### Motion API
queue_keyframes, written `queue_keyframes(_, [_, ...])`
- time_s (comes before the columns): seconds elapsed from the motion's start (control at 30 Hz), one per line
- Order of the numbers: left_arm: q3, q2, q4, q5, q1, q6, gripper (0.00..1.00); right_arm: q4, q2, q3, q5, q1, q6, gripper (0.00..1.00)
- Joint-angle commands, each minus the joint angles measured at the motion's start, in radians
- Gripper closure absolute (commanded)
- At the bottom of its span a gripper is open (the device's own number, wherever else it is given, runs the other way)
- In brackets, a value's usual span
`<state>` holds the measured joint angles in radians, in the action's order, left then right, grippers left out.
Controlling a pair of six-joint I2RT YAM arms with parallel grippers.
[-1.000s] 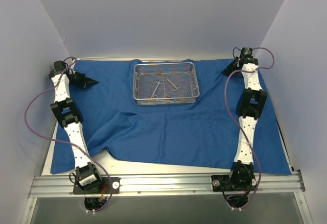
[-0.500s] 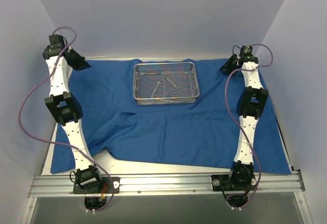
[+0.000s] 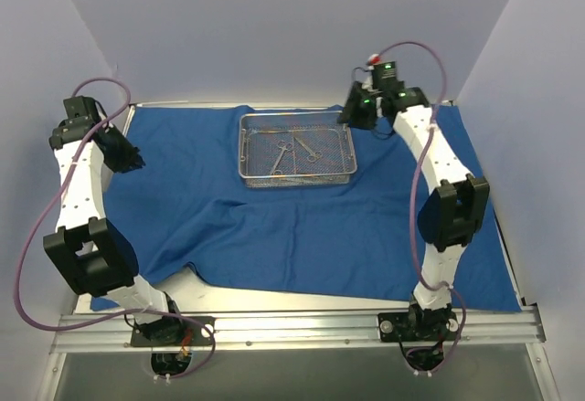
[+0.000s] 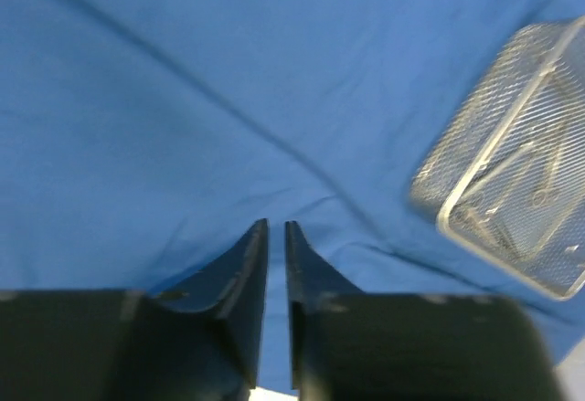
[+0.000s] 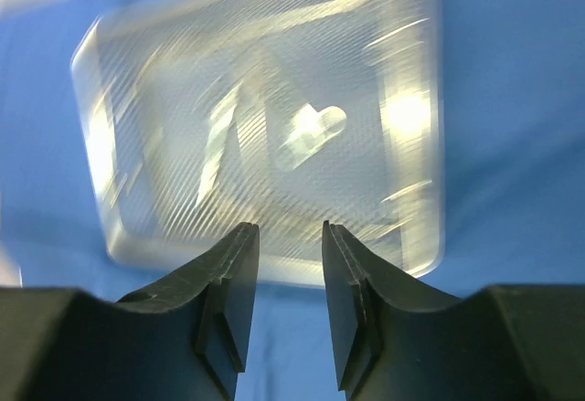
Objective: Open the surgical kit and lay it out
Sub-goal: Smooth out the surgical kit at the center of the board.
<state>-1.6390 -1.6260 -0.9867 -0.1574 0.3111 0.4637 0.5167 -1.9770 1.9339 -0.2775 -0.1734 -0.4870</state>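
Observation:
The royal-blue cloth wrap [image 3: 302,227] lies spread open over the table. The silver wire-mesh tray [image 3: 296,183] stands on it at the far middle, with thin steel instruments [image 3: 283,156] lying inside. My left gripper [image 3: 135,160] hangs above the cloth's far left part, empty, its jaws almost together. In the left wrist view it [image 4: 276,229] is over bare cloth [image 4: 183,100], with the tray [image 4: 494,150] to the right. My right gripper [image 3: 347,116] hovers at the tray's far right corner. In the right wrist view it [image 5: 288,232] is open and empty above the blurred tray [image 5: 402,200].
White walls close in the table on the left, back and right. The cloth's near left edge [image 3: 196,273] is rucked up and shows the pale table [image 3: 228,296] beneath. A metal rail [image 3: 292,328] carries both arm bases along the near edge.
My right gripper has swung left from the cloth's far right corner to the tray's far right corner. My left arm has pulled back toward the left wall, its gripper now higher over the cloth.

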Motion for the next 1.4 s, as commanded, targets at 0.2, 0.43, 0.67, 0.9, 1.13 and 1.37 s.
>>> queue_keyframes(0.2, [-0.044, 0.037, 0.092, -0.03, -0.012, -0.021, 0.62, -0.112, 0.069, -0.147, -0.103, -0.518, 0.065, 0.87])
queue_keyframes(0.43, [0.013, 0.083, 0.105, -0.045, -0.015, 0.047, 0.6, -0.262, -0.088, -0.147, -0.202, -0.715, -0.004, 1.0])
queue_keyframes(0.67, [0.022, 0.124, 0.06, -0.028, -0.015, 0.027, 0.62, -0.366, -0.224, -0.158, -0.233, -0.827, 0.005, 1.0])
queue_keyframes(0.9, [0.065, 0.163, 0.065, -0.007, -0.02, 0.029, 0.6, -0.396, -0.334, -0.098, -0.235, -0.874, 0.033, 1.0])
queue_keyframes(1.13, [0.071, 0.158, 0.08, -0.001, -0.02, 0.03, 0.57, -0.33, -0.416, -0.093, -0.219, -0.939, 0.117, 1.0])
queue_keyframes(1.37, [0.062, 0.132, 0.085, 0.015, -0.02, 0.018, 0.58, -0.176, -0.376, -0.15, -0.213, -1.064, 0.223, 1.0])
